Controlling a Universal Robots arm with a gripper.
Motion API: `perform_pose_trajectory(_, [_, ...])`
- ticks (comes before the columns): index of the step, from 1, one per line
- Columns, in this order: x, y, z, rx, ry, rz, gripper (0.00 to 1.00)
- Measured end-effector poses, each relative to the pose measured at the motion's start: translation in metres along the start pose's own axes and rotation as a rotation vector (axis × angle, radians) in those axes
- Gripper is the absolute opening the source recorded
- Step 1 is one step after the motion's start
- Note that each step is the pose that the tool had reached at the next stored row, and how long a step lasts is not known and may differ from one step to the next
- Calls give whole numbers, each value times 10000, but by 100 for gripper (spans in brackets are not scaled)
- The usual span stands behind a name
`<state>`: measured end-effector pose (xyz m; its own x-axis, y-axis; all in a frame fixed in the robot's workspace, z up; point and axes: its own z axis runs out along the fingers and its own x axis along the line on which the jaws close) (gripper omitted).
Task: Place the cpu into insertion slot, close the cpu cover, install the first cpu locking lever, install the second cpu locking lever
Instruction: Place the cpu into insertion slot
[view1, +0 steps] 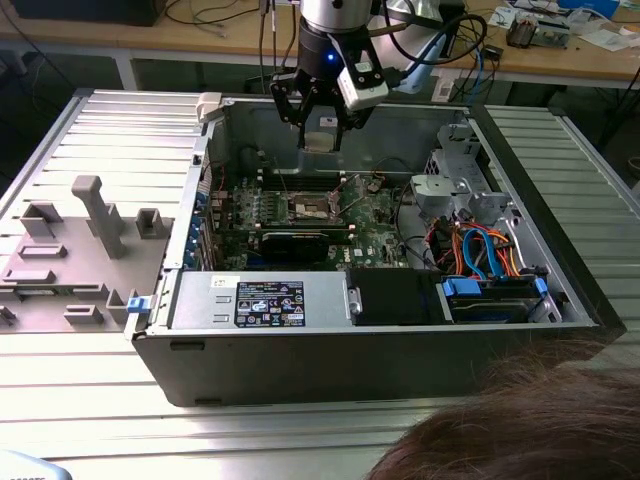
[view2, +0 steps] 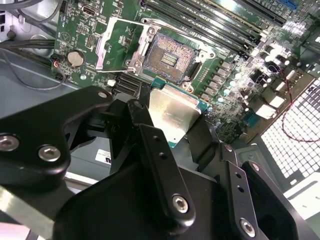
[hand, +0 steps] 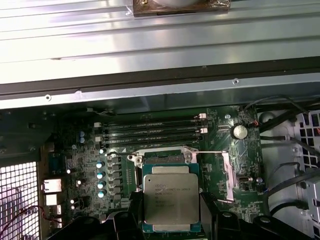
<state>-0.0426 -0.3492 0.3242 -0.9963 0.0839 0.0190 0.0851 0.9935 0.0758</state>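
While tool (view1: 320, 128) grips cpu (hand: 170, 199), insertion slot (view2: 169, 59) below

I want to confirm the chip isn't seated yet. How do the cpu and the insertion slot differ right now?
The cpu shows a plain silvery metal top, while the insertion slot has a dark centre inside a pale metal rim. The cpu is clamped in the gripper, raised above the green board. The insertion slot sits on that board, open and empty. Both are square and look similar in footprint.

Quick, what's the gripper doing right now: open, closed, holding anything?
Gripper: closed on the chip, held clear of the socket.
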Motion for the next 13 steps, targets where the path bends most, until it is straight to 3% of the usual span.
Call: perform_pose_trajectory(13, [0,0,0,-5,-22,289,54])
